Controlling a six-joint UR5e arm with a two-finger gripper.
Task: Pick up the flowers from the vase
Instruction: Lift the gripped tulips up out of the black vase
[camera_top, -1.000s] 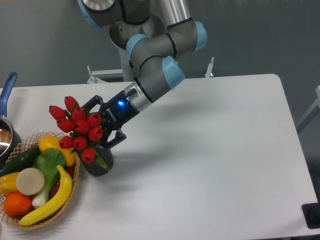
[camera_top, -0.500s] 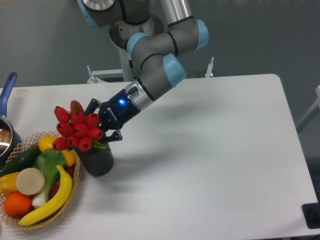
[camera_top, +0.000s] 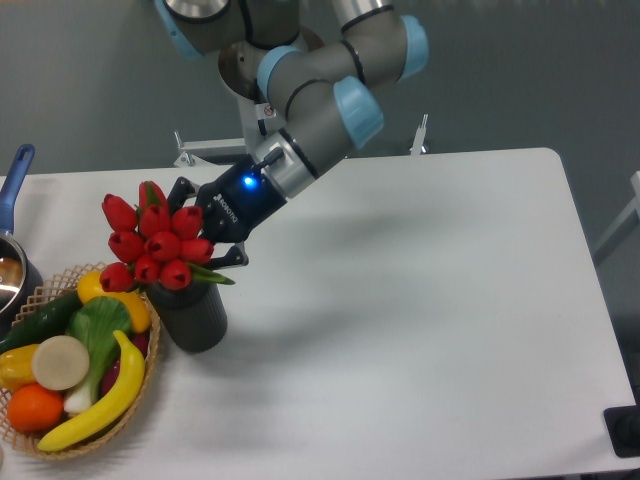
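The flowers (camera_top: 152, 243), a tight bunch of red tulip buds with a few green leaves, sit above the mouth of the vase (camera_top: 192, 317), a short dark grey cylinder at the table's left. My gripper (camera_top: 207, 232) reaches in from the right and is shut on the bunch just behind the buds. The stems are mostly hidden behind the buds and fingers; I cannot tell whether their ends are still inside the vase.
A wicker basket (camera_top: 132, 411) of fruit and vegetables stands just left of the vase, touching or nearly so. A pot with a blue handle (camera_top: 14, 182) is at the far left edge. The white table (camera_top: 420, 320) extends to the right.
The gripper has closed on the bunch and moved up; the flowers have risen and now stand higher over the vase's mouth.
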